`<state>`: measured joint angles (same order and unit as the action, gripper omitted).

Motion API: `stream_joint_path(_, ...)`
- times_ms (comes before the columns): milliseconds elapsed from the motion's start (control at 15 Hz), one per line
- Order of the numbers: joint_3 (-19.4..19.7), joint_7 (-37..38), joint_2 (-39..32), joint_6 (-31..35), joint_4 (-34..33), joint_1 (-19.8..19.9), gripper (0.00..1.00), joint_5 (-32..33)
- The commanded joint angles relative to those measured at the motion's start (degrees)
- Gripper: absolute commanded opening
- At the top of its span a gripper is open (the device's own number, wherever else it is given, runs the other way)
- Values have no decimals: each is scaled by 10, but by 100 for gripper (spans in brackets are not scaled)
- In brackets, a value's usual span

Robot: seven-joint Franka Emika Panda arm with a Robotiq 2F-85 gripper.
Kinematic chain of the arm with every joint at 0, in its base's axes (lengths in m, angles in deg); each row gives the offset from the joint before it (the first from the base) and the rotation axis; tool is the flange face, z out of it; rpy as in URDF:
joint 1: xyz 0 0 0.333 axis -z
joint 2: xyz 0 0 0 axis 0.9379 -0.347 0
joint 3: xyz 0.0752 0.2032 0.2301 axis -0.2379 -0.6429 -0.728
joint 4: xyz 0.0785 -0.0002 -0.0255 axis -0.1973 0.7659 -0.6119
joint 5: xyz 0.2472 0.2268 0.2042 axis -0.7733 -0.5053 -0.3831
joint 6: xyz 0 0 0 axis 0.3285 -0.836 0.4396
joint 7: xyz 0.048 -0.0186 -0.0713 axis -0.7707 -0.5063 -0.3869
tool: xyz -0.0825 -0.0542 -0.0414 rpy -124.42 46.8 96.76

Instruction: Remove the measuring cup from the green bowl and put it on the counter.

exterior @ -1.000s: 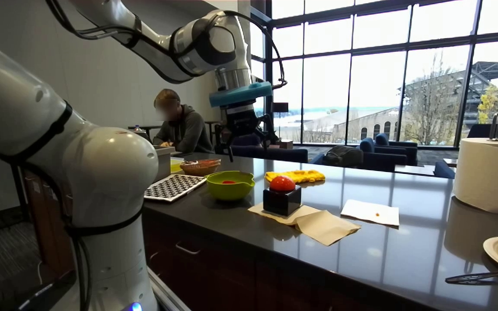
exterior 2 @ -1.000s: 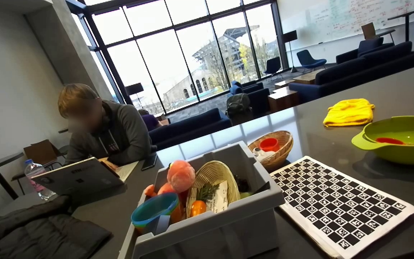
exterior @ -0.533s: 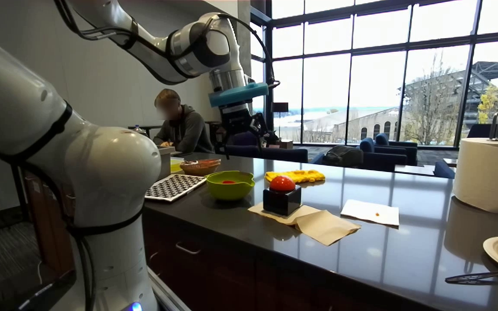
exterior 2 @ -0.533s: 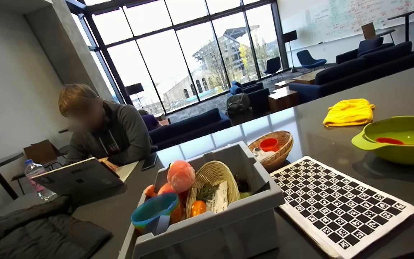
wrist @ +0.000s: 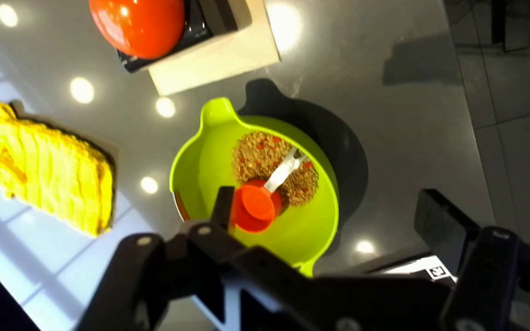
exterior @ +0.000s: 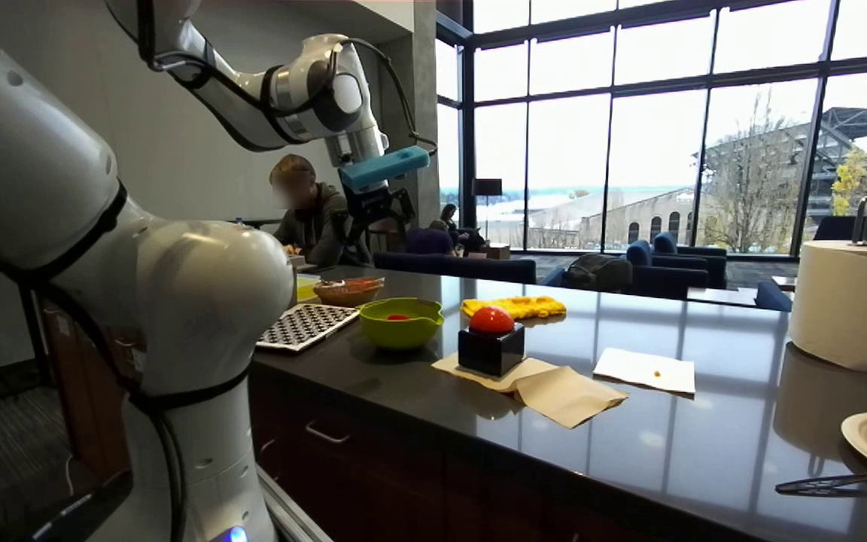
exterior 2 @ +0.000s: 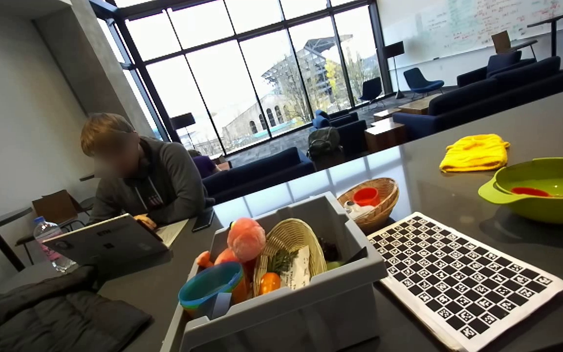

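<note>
The measuring cup (wrist: 258, 204) is orange-red with a metal handle. It sits inside the green bowl (wrist: 288, 239) on brown grain-like bits, its handle resting toward the bowl's wall. In the exterior views only a red part of the cup (exterior: 397, 318) (exterior 2: 530, 191) shows above or through the bowl's rim. The bowl stands on the dark counter in both exterior views (exterior: 401, 335) (exterior 2: 550, 210). My gripper (wrist: 331, 211) is open and empty, held above the counter. In the wrist view one finger overlaps the cup's edge; the other is over the counter. In an exterior view the gripper (exterior: 375, 226) is well above the bowl.
A black box with a red dome (exterior: 491, 342) stands on brown napkins beside the bowl. A yellow cloth (exterior: 514, 307), a checkered board (exterior 2: 462, 278), a wicker basket (exterior 2: 384, 208) and a grey bin (exterior 2: 291, 313) are nearby. A person (exterior 2: 149, 176) sits behind the counter.
My gripper has moved left in an exterior view and tilted. The bowl and the measuring cup have not moved.
</note>
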<state>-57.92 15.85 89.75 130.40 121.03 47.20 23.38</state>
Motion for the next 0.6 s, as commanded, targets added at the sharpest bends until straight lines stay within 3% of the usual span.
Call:
stream_joint_path(0, -8, -75, -22, 34, -1, -48, 100, -32)
stream_joint_path(267, -8, -171, -52, 60, -1, -95, 100, -57)
stream_joint_path(333, -12, -186, -55, 55, -1, -98, 100, -61)
stream_joint_path(400, -24, -156, -42, 43, -1, -74, 100, -62)
stream_joint_path(533, -25, -177, -52, 45, -1, -81, 100, -66)
